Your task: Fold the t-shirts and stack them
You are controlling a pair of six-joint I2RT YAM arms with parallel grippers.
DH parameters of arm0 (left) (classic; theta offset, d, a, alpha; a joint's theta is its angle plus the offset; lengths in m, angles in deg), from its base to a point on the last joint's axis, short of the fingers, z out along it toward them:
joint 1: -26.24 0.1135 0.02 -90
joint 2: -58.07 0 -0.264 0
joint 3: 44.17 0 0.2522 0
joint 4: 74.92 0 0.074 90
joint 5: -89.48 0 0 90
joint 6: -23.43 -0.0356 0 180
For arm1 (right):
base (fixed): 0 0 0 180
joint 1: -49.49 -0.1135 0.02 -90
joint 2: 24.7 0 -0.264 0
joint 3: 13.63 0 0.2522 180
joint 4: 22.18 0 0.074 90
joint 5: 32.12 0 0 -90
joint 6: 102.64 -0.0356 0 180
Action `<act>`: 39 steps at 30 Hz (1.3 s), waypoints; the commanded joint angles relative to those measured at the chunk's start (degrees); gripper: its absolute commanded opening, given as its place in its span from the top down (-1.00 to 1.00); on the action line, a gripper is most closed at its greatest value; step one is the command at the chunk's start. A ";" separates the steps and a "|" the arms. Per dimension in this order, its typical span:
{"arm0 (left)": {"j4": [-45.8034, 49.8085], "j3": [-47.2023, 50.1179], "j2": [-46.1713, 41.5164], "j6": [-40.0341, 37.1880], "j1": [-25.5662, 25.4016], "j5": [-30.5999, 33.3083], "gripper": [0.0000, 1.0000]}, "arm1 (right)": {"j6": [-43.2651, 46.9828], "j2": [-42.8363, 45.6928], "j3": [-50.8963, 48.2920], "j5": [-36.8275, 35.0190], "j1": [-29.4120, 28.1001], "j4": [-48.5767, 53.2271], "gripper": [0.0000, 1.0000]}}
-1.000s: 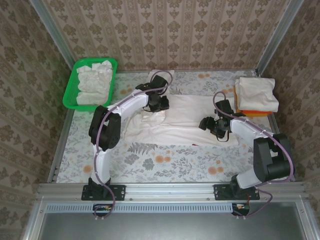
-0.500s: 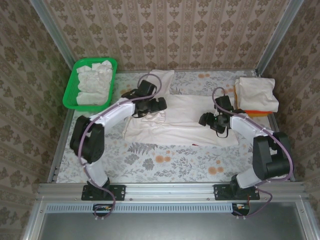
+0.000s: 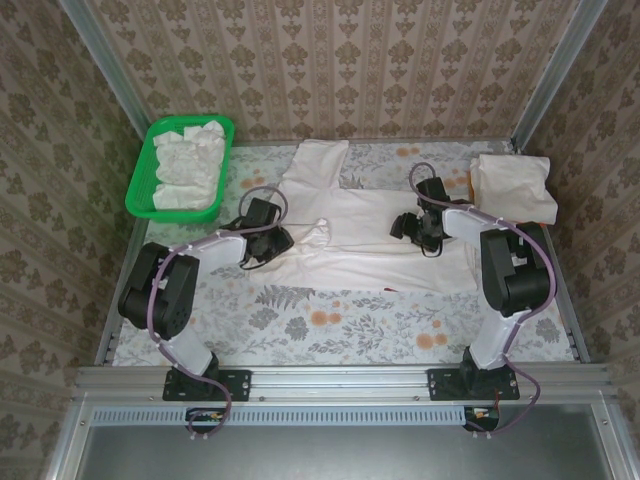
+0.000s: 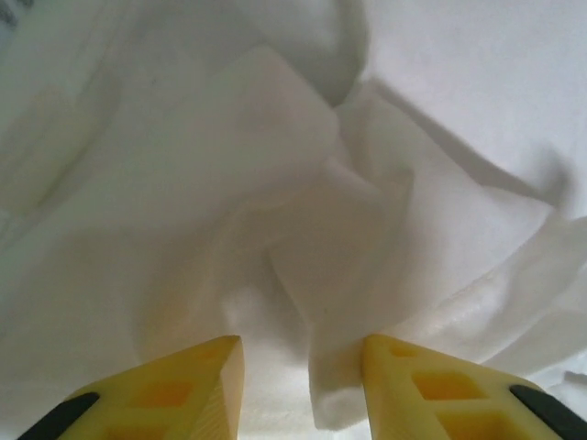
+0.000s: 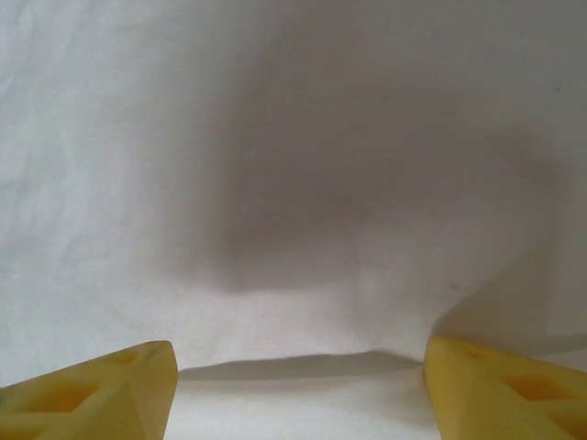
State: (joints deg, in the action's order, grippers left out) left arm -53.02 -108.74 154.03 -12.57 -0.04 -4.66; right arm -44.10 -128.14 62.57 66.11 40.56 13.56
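Even, bright light from above fills the top view, which is sharp across the tabletop (image 3: 330,330), with faint soft shadows along the white t-shirt (image 3: 360,255). Both wrist views are soft. On the left the cloth is blurred and the yellow fingertips (image 4: 183,385) out of focus; on the right a broad grey shadow darkens it.

No words, labels, brand marks or numbers can be read anywhere. The wallpaper (image 3: 330,70) at twelve o'clock and the surface (image 3: 330,325) carry only floral patterns, and the spread off-white t-shirt (image 3: 370,235) shows plain cloth.
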 commanded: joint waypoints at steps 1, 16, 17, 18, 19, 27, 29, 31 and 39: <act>-1.59 4.74 -1.47 4.25 -0.17 -0.88 0.23 | 0.09 1.99 -3.46 1.23 -1.08 2.01 -0.46; 12.98 20.04 -24.57 12.27 -4.47 6.50 0.14 | -3.08 13.98 -17.21 3.50 -7.22 2.76 -0.47; 13.96 19.92 -25.91 11.91 -4.40 7.32 0.13 | -2.95 14.81 -17.26 3.63 -7.32 2.57 -0.46; 14.98 19.44 -27.08 11.17 -4.27 8.27 0.11 | -2.75 15.73 -17.00 3.57 -7.26 2.38 -0.46; 15.89 18.57 -27.73 10.29 -3.94 9.10 0.09 | -2.49 16.63 -16.43 3.32 -7.24 2.51 -0.46; 19.36 0.67 -19.92 -1.85 1.42 9.27 -0.19 | -1.57 20.64 -9.94 -0.13 -6.96 3.08 -0.46; 18.93 -4.95 -15.45 -5.15 3.31 8.52 -0.31 | -1.66 20.58 -9.13 -1.14 -6.57 2.84 -0.46; 19.60 -11.98 -9.29 -9.01 4.93 7.50 -0.39 | -1.98 20.04 -8.68 -1.35 -5.80 2.29 -0.45; 27.63 -42.23 16.33 -22.83 8.77 -0.70 -0.37 | -2.06 17.92 -8.36 -0.09 -4.75 1.67 -0.46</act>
State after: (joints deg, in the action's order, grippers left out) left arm -31.51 -144.37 164.67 -27.56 8.00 -1.04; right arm -45.87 -109.52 53.39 66.85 35.51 14.96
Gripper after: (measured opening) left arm 0.690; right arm 0.728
